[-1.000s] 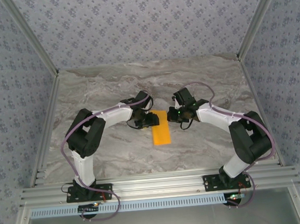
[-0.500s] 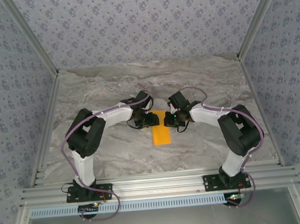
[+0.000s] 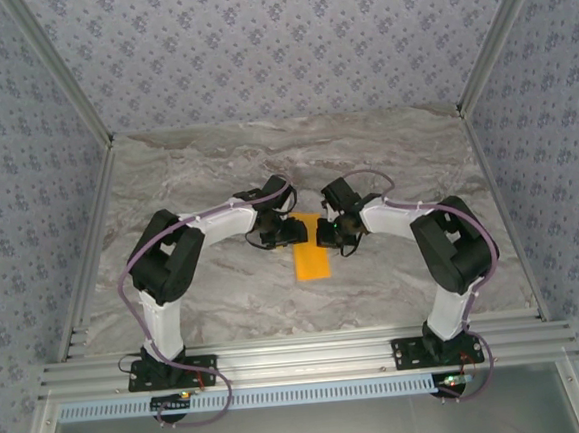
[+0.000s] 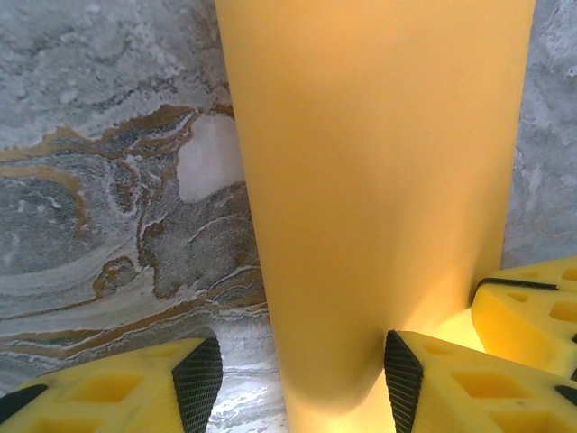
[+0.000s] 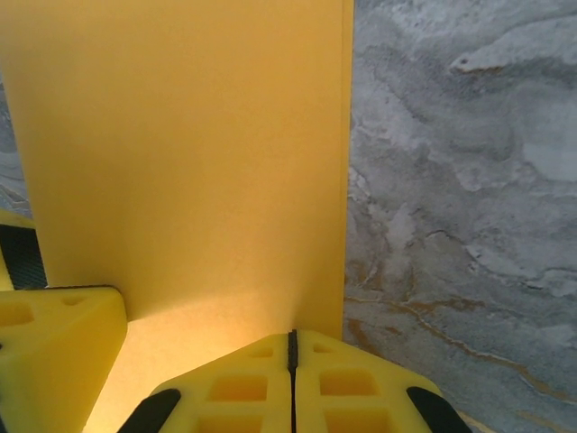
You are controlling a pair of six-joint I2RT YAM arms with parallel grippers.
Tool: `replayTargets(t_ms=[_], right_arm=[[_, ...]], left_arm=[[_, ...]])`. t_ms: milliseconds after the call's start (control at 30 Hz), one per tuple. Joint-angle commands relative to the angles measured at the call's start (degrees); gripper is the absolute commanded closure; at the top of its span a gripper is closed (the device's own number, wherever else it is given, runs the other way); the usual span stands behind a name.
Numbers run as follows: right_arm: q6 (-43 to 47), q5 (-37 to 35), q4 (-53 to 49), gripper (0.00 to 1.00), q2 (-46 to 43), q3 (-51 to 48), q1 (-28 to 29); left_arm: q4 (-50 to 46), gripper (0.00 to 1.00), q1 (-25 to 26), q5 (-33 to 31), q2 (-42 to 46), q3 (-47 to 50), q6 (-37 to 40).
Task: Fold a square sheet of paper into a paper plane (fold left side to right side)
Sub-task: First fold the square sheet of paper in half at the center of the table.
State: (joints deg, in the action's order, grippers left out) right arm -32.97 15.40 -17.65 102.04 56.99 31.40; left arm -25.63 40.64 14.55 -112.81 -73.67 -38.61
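Facing across the paper (image 3: 312, 260), left tool (image 4: 302, 379) parted, right tool (image 5: 291, 347) closed.

Robot lab test cell: aluminium frame (image 3: 301, 357), floral-papered walls (image 3: 276, 47), marble-patterned table (image 3: 215, 162).

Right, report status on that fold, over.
Left gripper open over one end of the paper. Right gripper shut, tips on the folded sheet beside its straight edge. Grippers crowd each other at that end.
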Motion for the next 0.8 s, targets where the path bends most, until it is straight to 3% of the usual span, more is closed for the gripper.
replayTargets(t_ms=[0, 300, 433, 533, 667, 767], right_arm=[[1.2, -3.2, -5.2, 0.92, 2.0, 0.4, 0.4], [0.9, -3.8, -5.6, 0.92, 3.0, -0.3, 0.4], [1.0, -3.8, -5.7, 0.92, 3.1, -0.2, 0.4], [1.0, -3.6, -5.7, 0.92, 3.3, -0.2, 0.5], [1.1, -3.7, -5.9, 0.92, 3.2, -0.2, 0.5], [1.1, -3.7, -6.0, 0.92, 3.2, -0.1, 0.5]], left_arm=[[0.2, 0.44, 2.8, 0.3, -3.5, 1.1, 1.4], [-2.5, 0.39, 0.9, -1.0, 5.2, -0.7, 3.8], [-0.2, 0.39, 0.9, 3.7, 7.3, 0.0, 4.8], [3.4, 0.47, 1.0, 8.8, 7.4, 1.5, 4.2], [5.8, 0.63, 1.0, 9.5, 7.4, 3.1, 3.1], [7.2, 0.69, 1.0, 11.2, 6.2, 3.2, 2.6]])
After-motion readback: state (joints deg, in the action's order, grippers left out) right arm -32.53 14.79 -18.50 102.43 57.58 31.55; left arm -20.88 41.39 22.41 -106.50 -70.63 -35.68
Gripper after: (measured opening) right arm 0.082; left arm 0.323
